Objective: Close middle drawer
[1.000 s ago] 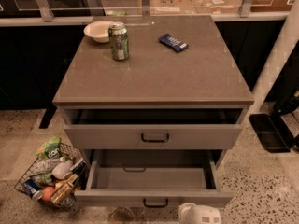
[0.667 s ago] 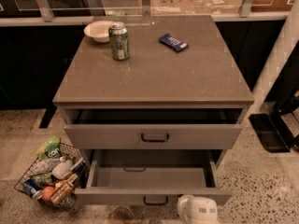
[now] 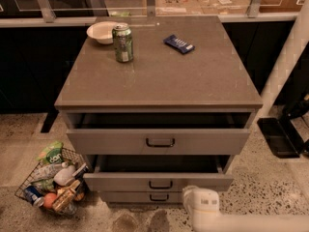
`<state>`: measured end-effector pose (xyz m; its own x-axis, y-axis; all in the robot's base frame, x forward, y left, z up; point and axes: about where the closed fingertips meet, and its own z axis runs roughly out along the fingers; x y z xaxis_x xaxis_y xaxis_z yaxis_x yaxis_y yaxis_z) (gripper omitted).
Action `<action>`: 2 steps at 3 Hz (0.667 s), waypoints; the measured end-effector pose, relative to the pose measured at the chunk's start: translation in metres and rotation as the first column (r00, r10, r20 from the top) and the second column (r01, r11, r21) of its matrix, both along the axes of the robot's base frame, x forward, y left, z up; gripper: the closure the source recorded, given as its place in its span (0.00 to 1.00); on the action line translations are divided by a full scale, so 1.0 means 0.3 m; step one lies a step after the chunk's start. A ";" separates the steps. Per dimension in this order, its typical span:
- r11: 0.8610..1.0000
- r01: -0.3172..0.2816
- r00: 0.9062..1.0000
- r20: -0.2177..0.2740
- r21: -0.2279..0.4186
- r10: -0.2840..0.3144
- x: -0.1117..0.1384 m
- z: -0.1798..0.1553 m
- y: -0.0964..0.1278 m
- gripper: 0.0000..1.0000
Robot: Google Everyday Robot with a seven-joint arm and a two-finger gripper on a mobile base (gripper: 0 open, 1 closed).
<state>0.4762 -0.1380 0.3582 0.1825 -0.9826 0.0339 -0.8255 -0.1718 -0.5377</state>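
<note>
The middle drawer (image 3: 120,182) is the second of three in the grey cabinet (image 3: 159,76). It stands partly out, and a strip of its dark inside (image 3: 159,164) shows above its flat grey front with a small dark bar handle (image 3: 160,184). My gripper (image 3: 195,197) is the white end of my arm at the bottom of the view, right against the drawer's front, to the right of the handle. The top drawer (image 3: 159,141) is also pulled out a little. The lowest drawer (image 3: 145,197) sits nearly flush below.
On the cabinet top stand a green can (image 3: 122,42), a white bowl (image 3: 101,32) and a blue packet (image 3: 178,43). A wire basket (image 3: 53,185) of groceries sits on the floor at the left. A black tray (image 3: 277,137) and a white post (image 3: 285,66) are at the right.
The middle drawer has slid well inward, and much less of its inside shows. My gripper has moved forward with its front.
</note>
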 end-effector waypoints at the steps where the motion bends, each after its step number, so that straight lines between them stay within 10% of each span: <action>1: 0.998 -0.027 0.998 0.061 -0.050 0.030 0.184 0.014 -0.010 1.00; 2: 0.998 -0.027 0.998 0.061 -0.050 0.030 0.177 0.014 -0.008 1.00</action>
